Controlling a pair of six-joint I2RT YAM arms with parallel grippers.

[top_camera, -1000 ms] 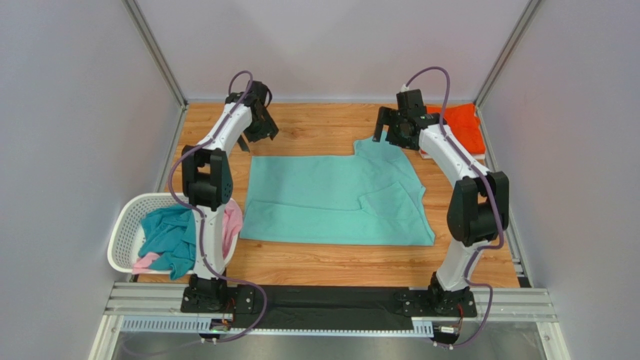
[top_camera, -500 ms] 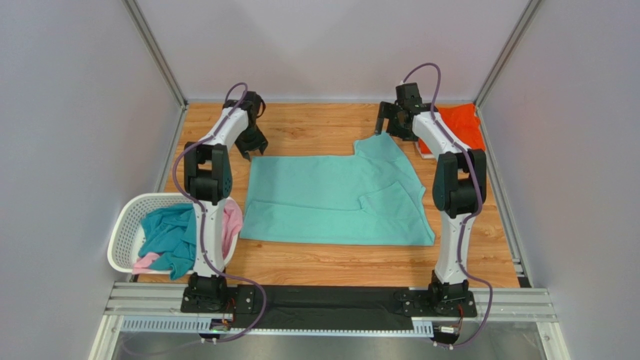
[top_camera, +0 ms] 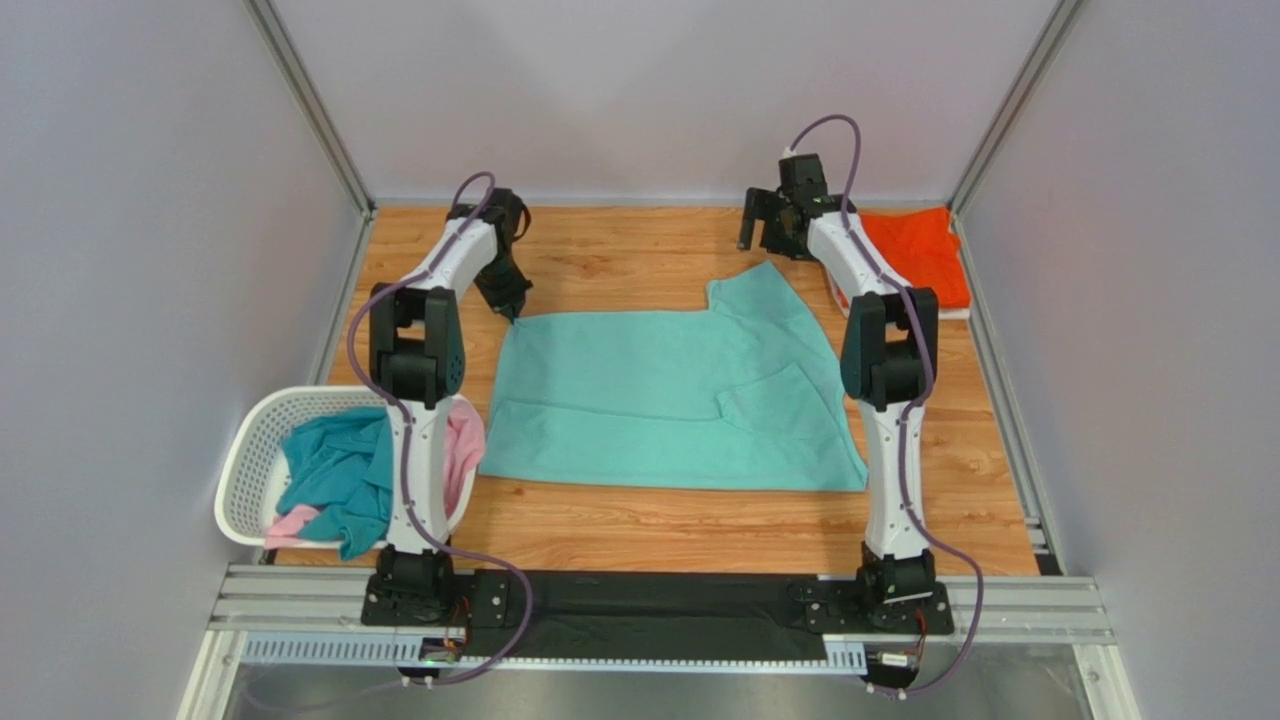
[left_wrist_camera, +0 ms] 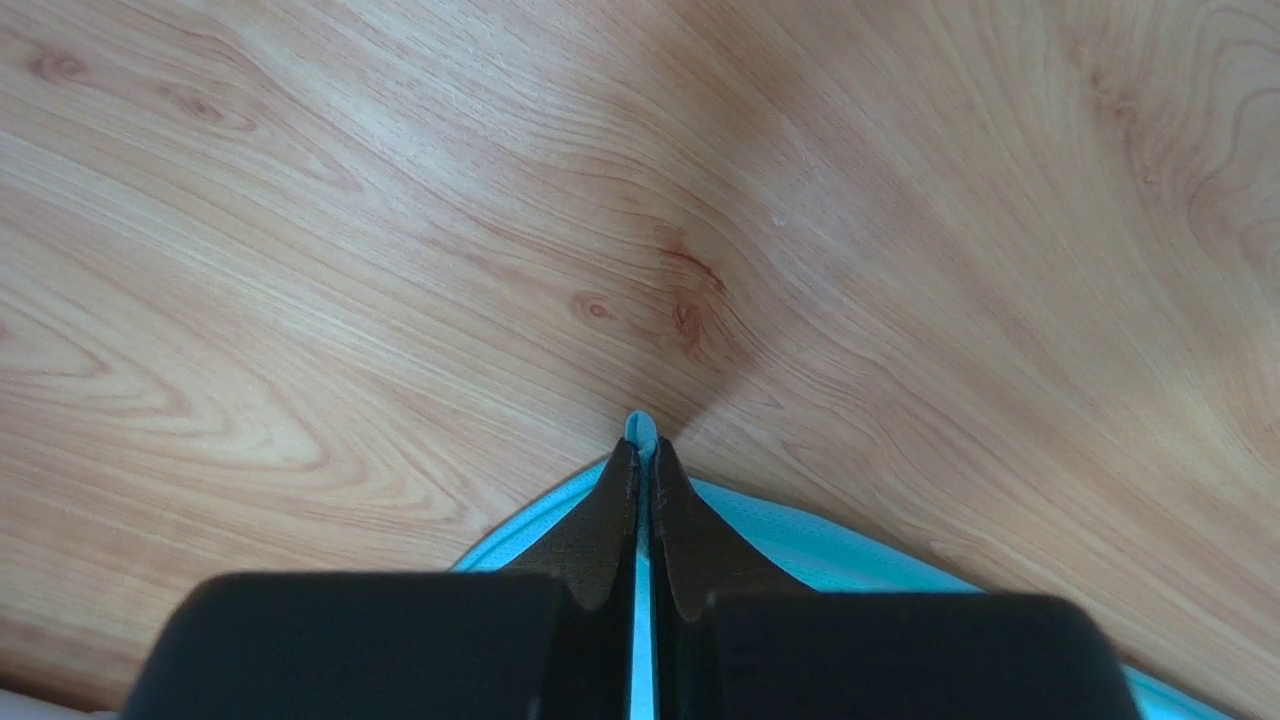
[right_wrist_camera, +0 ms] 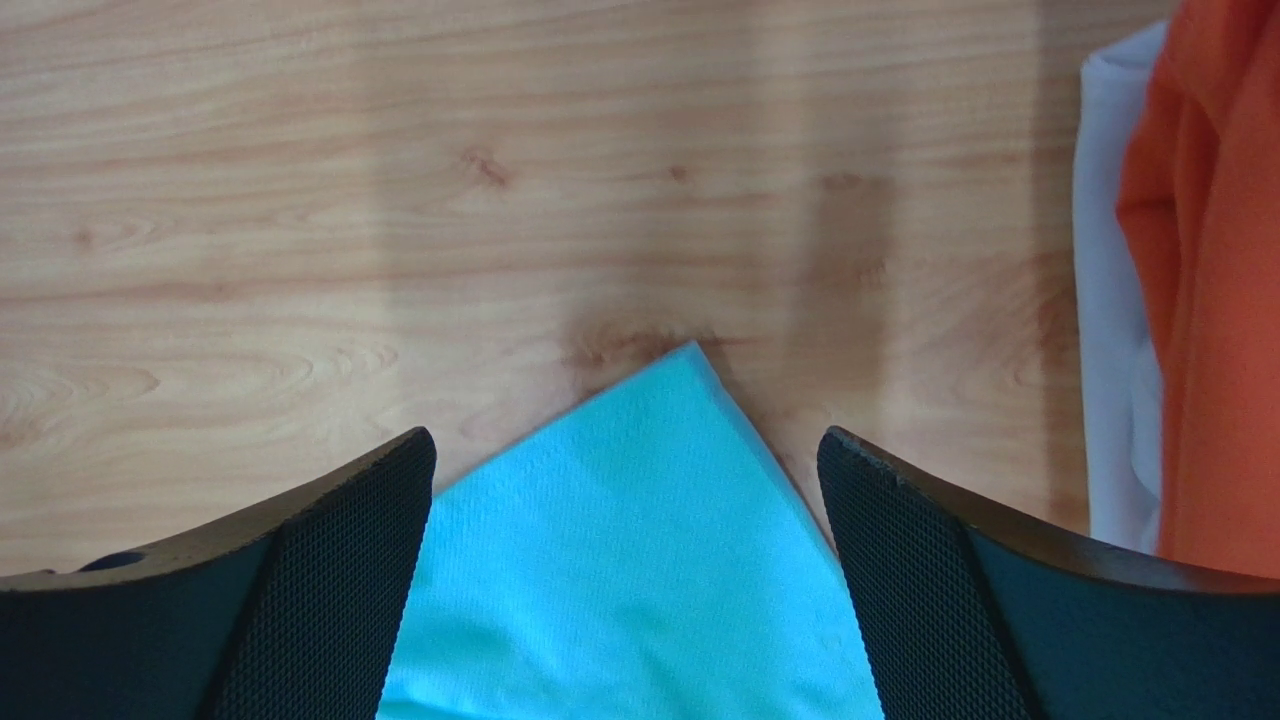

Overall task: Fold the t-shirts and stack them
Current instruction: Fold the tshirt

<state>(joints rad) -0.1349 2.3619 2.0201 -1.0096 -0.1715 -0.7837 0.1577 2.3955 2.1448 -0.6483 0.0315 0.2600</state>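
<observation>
the mint-teal t-shirt point(top_camera: 676, 398) lies spread flat in the middle of the wooden tabletop point(top_camera: 631, 263), with a flap folded over on its right half. the left hand point(left_wrist_camera: 643, 458) is at that shirt's far left corner, its fingers pressed together on a thin sliver of the mint cloth. the right hand point(right_wrist_camera: 624, 458) hangs over the shirt's far right pointed corner, fingers wide apart, the cloth tip between them; whether they touch it i cannot tell. beyond the shirt's right edge the orange t-shirt point(top_camera: 909, 252) lies on a white t-shirt point(right_wrist_camera: 1112, 300). left of the shirt, a white laundry basket point(top_camera: 248, 450) holds a darker teal t-shirt point(top_camera: 334, 473) and a pink t-shirt point(top_camera: 466, 443).
</observation>
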